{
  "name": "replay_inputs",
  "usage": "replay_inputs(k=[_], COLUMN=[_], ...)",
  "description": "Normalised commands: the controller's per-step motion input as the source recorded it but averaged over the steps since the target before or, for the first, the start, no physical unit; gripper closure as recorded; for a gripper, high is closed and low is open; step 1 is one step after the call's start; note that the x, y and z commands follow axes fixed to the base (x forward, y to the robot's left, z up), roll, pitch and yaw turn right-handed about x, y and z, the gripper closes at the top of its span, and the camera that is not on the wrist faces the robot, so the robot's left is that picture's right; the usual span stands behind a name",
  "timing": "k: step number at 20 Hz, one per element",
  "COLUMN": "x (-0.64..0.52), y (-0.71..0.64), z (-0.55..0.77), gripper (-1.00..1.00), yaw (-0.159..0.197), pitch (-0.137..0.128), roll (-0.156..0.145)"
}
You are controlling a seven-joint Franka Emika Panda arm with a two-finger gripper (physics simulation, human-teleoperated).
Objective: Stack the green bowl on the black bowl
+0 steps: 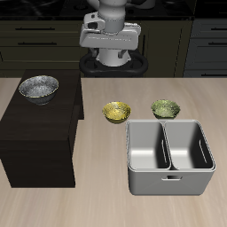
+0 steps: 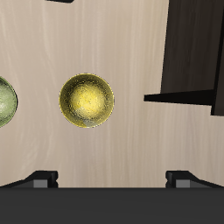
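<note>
The green bowl sits on the table behind the grey bin, and its edge shows in the wrist view. The black bowl, speckled silvery inside, stands on top of a dark wooden cabinet; it is out of the wrist view. My gripper hangs high near the table's back, above and behind the bowls, holding nothing. In the wrist view my gripper is open, with its fingertips wide apart.
A yellow-gold bowl sits on the table between the cabinet and the green bowl, and shows directly under the wrist camera. A grey two-compartment bin stands near the table's front edge. The cabinet's edge shows in the wrist view.
</note>
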Motion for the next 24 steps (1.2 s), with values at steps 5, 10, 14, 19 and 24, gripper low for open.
replay_inputs(k=[5,10,14,19,24], x=[0.03,-0.01,0.01,0.11,0.10], y=[0.45,0.60,0.42,0.29,0.29], z=[-0.19,-0.15,-0.03,0.00,-0.09], gripper=[-1.00,-1.00,-1.00,-1.00,-1.00], yaw=[0.002,0.024,-0.007,-0.031,-0.030], pitch=[-0.023,-0.043,-0.035,-0.033,-0.035], roll=[0.020,0.084,0.089,0.022,-0.025])
